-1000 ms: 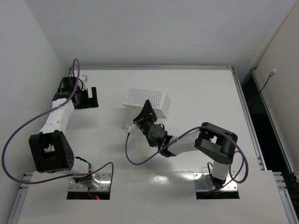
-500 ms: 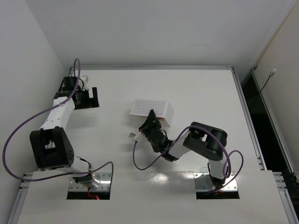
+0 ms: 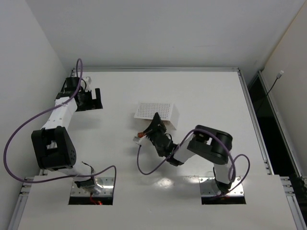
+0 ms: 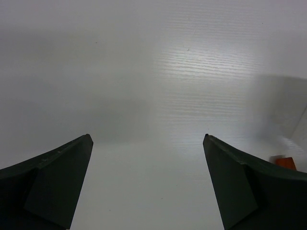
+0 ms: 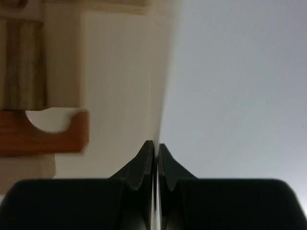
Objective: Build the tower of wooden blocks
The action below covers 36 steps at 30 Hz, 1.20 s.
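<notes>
Pause after swinging tray rightward. Keeps right jaws pressed together near arch block, left jaws wide apart. No stacking yet.

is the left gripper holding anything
No, in the left wrist view the left gripper has its fingers wide apart, with only bare white table between them.

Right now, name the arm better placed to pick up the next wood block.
Left. The right gripper is shut on the edge of the white tray, with a reddish-brown arch block close in its wrist view. The left gripper is open, though far off on the left side.
</notes>
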Each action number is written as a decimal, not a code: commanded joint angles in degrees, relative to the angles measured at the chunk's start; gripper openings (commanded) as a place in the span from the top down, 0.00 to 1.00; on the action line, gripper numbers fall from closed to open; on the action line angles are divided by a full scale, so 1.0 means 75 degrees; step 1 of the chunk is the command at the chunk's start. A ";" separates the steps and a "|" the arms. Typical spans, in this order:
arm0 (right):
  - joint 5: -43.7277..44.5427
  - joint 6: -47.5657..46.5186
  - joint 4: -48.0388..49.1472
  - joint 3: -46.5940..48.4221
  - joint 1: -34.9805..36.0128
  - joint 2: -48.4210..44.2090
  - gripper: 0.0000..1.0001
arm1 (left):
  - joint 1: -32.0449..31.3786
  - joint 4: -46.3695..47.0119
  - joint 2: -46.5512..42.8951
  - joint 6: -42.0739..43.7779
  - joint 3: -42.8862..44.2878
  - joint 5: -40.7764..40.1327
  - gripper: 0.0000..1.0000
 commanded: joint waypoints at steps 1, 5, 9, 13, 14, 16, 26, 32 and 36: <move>0.0380 0.0346 0.3714 -0.0167 0.0019 0.0628 1.00 | 0.0091 -0.0028 0.0136 -0.0052 0.0488 0.0113 0.00; 0.0380 0.0346 0.3714 -0.0015 -0.0063 0.0629 1.00 | 0.0091 -0.0028 0.0136 -0.0052 0.0488 0.0113 0.00; 0.0380 0.0254 0.3714 0.0055 -0.0063 0.0407 1.00 | 0.0091 -0.0028 0.0218 -0.0052 0.0488 0.0183 0.00; 0.0228 -0.0273 0.3714 0.0755 -0.0133 -0.0494 1.00 | 0.0091 -0.0028 0.0148 -0.0052 0.0419 0.0183 0.00; 0.0227 -0.0356 0.3714 0.0967 -0.0226 -0.0705 1.00 | 0.0091 -0.0028 0.0148 -0.0052 0.0418 0.0183 0.00; 0.0157 -0.0521 0.3714 0.1226 -0.0227 -0.1116 1.00 | 0.0091 -0.0028 0.0077 -0.0052 0.0418 0.0183 0.00; 0.0087 0.0182 0.3714 -0.0109 -0.0226 0.0570 1.00 | 0.0091 -0.0169 0.0417 -0.0052 0.0851 0.0183 0.00; -0.0053 0.0253 0.3714 -0.0038 -0.0297 0.0477 1.00 | 0.0091 -0.0169 0.0569 -0.0052 0.0922 0.0183 0.00; -0.0148 -0.0086 0.3714 0.0335 -0.0554 -0.0120 1.00 | 0.0091 -0.0169 0.0569 -0.0052 0.0852 0.0183 0.00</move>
